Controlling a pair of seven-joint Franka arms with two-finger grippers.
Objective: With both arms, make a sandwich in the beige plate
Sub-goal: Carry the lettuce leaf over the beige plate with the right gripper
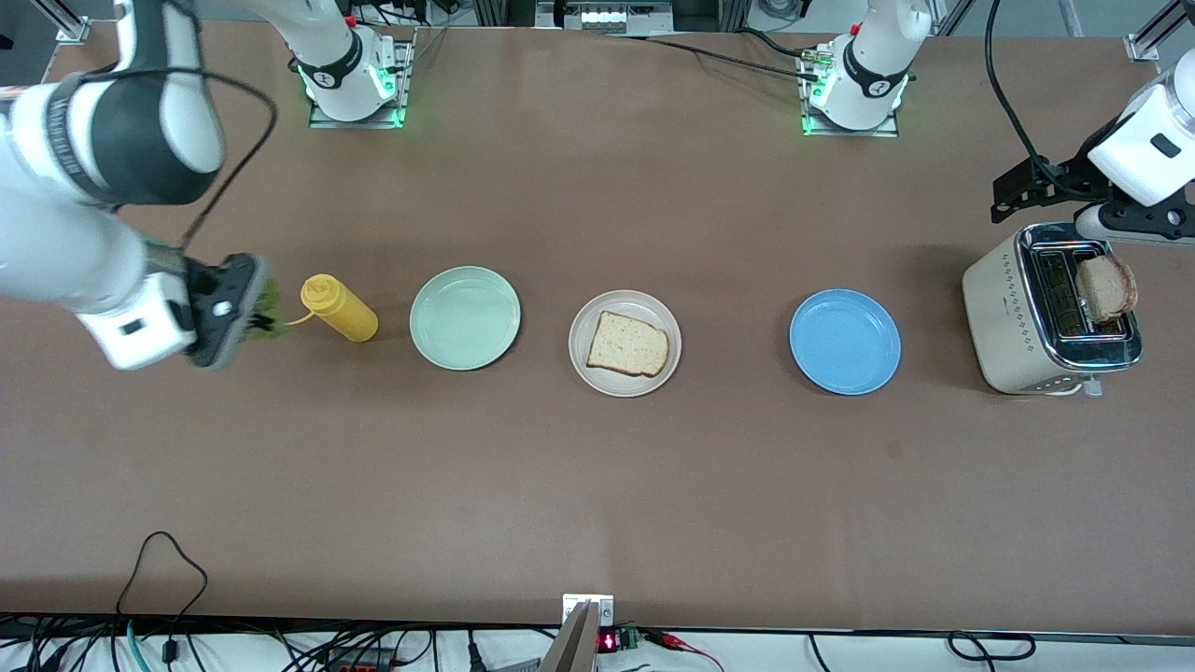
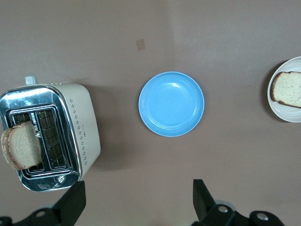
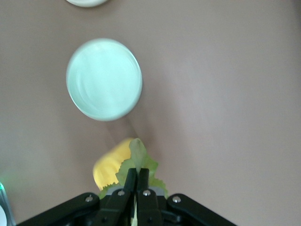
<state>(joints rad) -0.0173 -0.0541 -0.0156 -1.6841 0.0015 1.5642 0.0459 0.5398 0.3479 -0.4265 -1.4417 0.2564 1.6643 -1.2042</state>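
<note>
Green lettuce leaf (image 3: pixel 137 162) pinched in right gripper (image 3: pixel 136 181), up over mustard bottle (image 1: pixel 340 307). Beige plate (image 1: pixel 625 343) mid-bench, one bread slice (image 1: pixel 627 344) on it. Left gripper (image 2: pixel 136 197) spread wide, empty, over toaster (image 1: pixel 1050 308) with toast (image 1: pixel 1105 288). Next: lettuce onto bread.

We see 2 glossy white arms with dark grey joint bands, black cables trailing, bases lit green on metal plates. Left gripper (image 2: pixel 136 202) and right gripper (image 3: pixel 137 181): black, 2 fingers each, small silver screws by the fingers.
</note>
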